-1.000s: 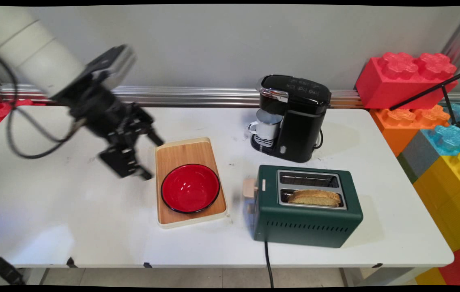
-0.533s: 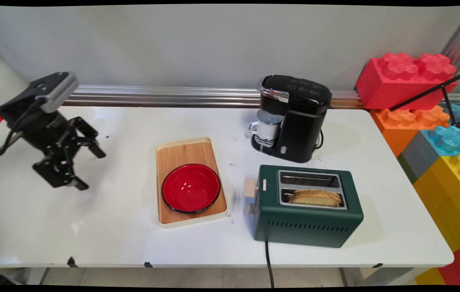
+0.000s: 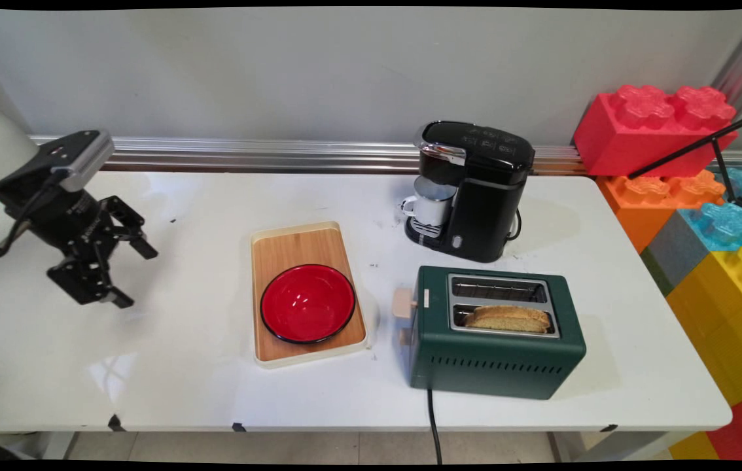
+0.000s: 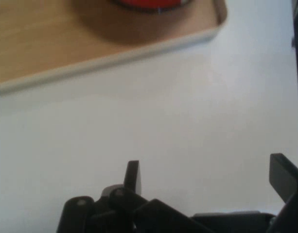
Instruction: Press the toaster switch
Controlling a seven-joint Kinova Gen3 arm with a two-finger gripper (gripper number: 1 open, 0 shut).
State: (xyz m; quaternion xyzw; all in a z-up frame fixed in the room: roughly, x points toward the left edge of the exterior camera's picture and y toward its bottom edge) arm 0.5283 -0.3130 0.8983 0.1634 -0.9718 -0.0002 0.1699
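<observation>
The gripper (image 3: 135, 275) is hovering over the tabletop's (image 3: 181, 373) left side with its fingers (image 4: 132, 175) spread wide, holding nothing. It is tilting toward the wooden tray (image 3: 299, 245), which is sitting mid-table carrying the red bowl (image 3: 307, 303). Toward the right edge, the green toaster (image 3: 495, 353) is keeping a bread slice (image 3: 507, 317) in its near slot.

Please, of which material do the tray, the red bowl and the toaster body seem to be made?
Tray: a wood-grain base, probably bamboo or wood, inside a cream rim that looks like plastic.
Red bowl: glossy with a dark rim; enamelled metal, ceramic or plastic, I cannot tell which.
Toaster: matte dark green shell with vent slots, metal or plastic; shiny metal frames its slots.
</observation>
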